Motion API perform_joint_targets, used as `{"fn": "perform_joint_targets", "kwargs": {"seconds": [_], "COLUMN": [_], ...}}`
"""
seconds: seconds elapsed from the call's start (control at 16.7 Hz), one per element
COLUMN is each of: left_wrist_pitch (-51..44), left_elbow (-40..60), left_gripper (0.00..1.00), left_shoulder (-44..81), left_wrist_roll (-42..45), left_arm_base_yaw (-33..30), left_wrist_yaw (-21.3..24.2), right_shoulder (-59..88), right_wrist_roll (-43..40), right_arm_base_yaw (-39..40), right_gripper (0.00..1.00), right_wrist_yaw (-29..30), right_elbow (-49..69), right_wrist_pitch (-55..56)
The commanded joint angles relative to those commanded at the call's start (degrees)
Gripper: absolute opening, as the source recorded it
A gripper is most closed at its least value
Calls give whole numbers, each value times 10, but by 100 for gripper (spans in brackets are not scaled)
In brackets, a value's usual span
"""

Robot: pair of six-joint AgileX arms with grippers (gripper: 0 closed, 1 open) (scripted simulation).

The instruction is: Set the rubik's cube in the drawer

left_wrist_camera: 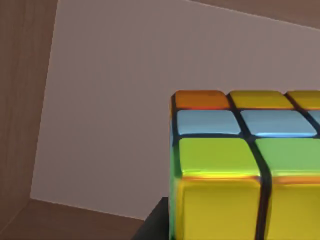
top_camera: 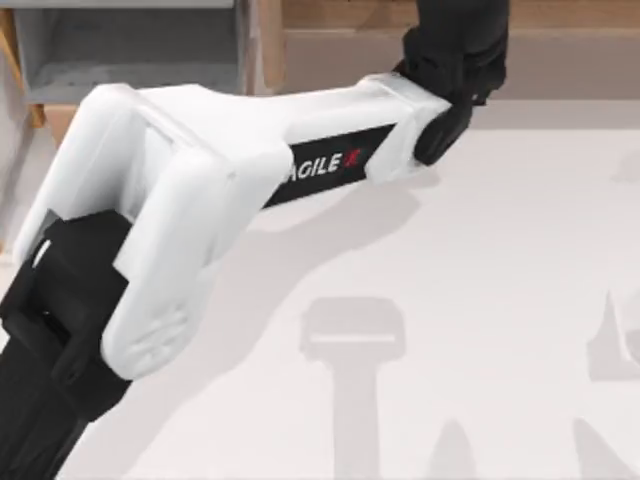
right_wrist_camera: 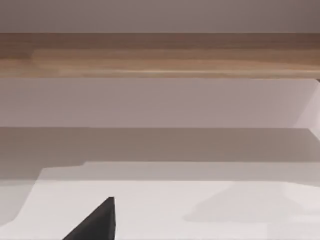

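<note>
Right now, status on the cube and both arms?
Left arm reaching to the table's far edge, over the drawer. Rubik's cube close under the left wrist camera, above the drawer's grey inside. Right arm idle, facing the wooden front.

Left wrist cam is right up against the rubik's cube (left_wrist_camera: 235, 170): orange and yellow tiles in the far row, then light blue, then green, with yellow tiles on the near face. Behind it is the grey inside of the drawer (left_wrist_camera: 125, 100), with brown wooden sides along the edges.
</note>
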Motion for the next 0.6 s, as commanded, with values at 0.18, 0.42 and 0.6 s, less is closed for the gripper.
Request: {"fn": "perform_joint_targets", "kwargs": {"seconds": [0.18, 0.42, 0.6], "left_wrist_pitch": [-40, -75, -75], "left_elbow": [-45, -69, -70], "left_gripper": [0, 0, 0], "left_shoulder": [15, 5, 4], "left_wrist_roll": [17, 15, 15], "left_arm_base_yaw": [8, 10, 11], "left_wrist_yaw": [2, 24, 24], "right_shoulder": [0, 0, 0], "right_wrist_roll": [0, 0, 0], "right_arm_base_yaw": [0, 0, 0], "right_gripper": [100, 100, 100], "right_wrist_yaw": [0, 0, 0], "right_elbow": [0, 0, 0], "right_wrist_pitch": [0, 0, 0]}}
